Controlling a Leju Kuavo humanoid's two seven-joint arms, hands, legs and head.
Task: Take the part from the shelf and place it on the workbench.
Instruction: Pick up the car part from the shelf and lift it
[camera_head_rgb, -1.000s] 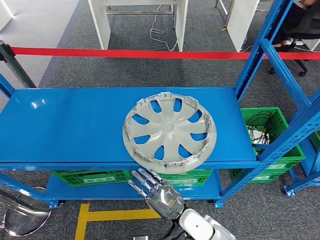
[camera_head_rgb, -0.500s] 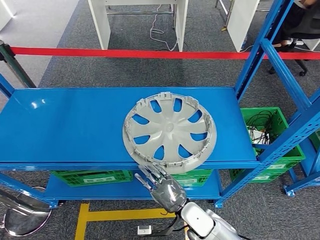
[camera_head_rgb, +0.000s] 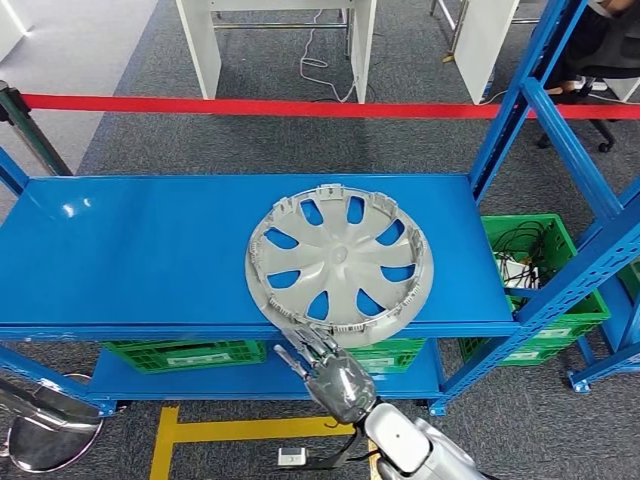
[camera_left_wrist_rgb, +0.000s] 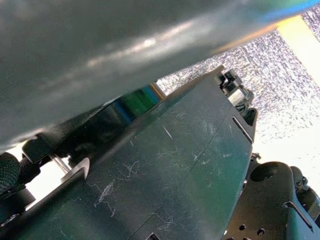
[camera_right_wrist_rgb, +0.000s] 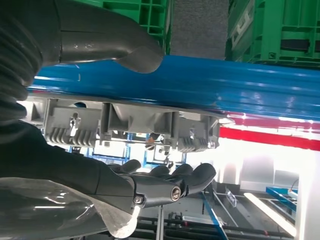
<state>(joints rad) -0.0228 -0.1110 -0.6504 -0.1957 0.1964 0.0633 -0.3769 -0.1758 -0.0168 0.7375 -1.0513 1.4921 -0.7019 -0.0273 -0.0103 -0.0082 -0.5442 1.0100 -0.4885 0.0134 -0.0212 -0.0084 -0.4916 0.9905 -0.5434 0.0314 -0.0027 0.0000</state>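
One robot hand (camera_head_rgb: 332, 372) (the right), fingers apart and empty, reaches the hubcap's (camera_head_rgb: 340, 262) near rim.

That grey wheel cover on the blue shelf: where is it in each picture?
Head view: wheel cover lies flat, centre-right on the shelf, overhanging its front edge.
Left wrist view: not in it.
Right wrist view: its clipped rim runs between thumb and fingers.
Shared landmark: the shelf's blue front edge.
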